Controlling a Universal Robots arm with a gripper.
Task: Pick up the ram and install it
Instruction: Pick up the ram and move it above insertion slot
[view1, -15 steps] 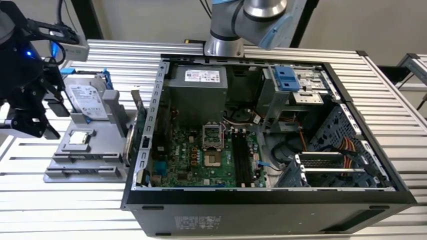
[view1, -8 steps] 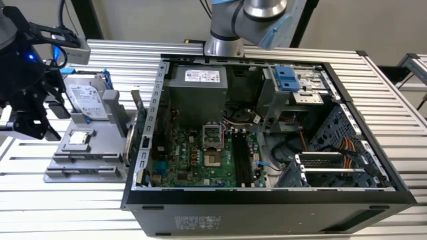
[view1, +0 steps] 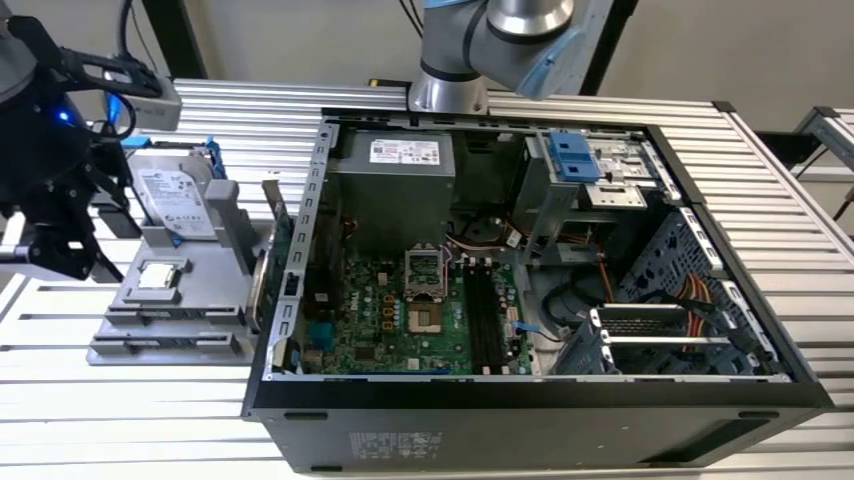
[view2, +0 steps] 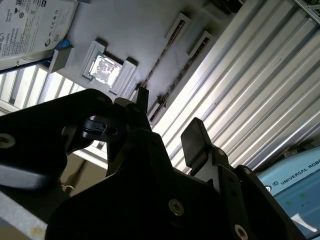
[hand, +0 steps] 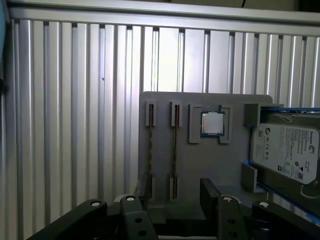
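The ram (hand: 174, 150) stands on edge as a thin strip in a slot of the grey holder tray (hand: 210, 170), with a second like strip (hand: 150, 150) beside it. In the second wrist view the two strips (view2: 161, 57) run across the same tray. My gripper (hand: 175, 195) hovers open above that end of the tray, its black fingers (hand: 210, 190) either side of the nearer strip's line, nothing between them. In the exterior view the gripper (view1: 74, 260) hangs at the tray's (view1: 134, 350) left side. The long black motherboard slots (view1: 483, 320) lie inside the open computer case (view1: 534, 395).
A silver hard drive (view1: 174, 200) in a blue bracket and a small square processor chip (view1: 160, 275) sit on the same tray. The arm's base (view1: 447, 90) stands behind the case. The ribbed metal table (view1: 801, 250) extends all around.
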